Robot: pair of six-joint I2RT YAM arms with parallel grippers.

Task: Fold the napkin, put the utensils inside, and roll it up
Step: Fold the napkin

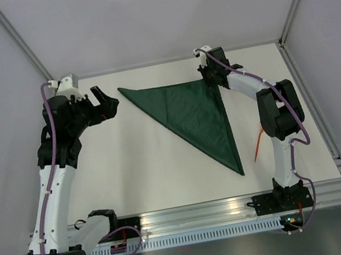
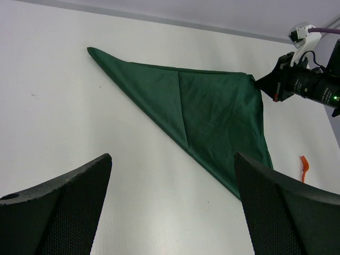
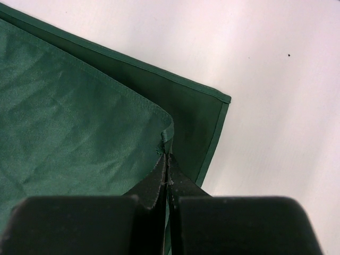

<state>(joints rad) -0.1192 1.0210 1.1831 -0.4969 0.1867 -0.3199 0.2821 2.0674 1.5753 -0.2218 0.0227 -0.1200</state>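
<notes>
Your right hand [image 3: 167, 162] pinched napkin [image 1: 194, 113] at far-right corner | left hand [image 1: 104, 105] spread | utensil [image 1: 259, 145] lay right of napkin, nearer right hand

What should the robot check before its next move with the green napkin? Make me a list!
1. The napkin is folded into a triangle: ok.
2. The right gripper is shut on the top layer's corner: ok.
3. The two corners match up: not ok, the bottom layer sticks out past the top one.
4. The left gripper is open and off the cloth: ok.
5. The utensil is on the napkin: not ok, it lies on the table beside it.
6. The utensil is clear to grab: cannot tell, the right arm partly hides it.
</notes>
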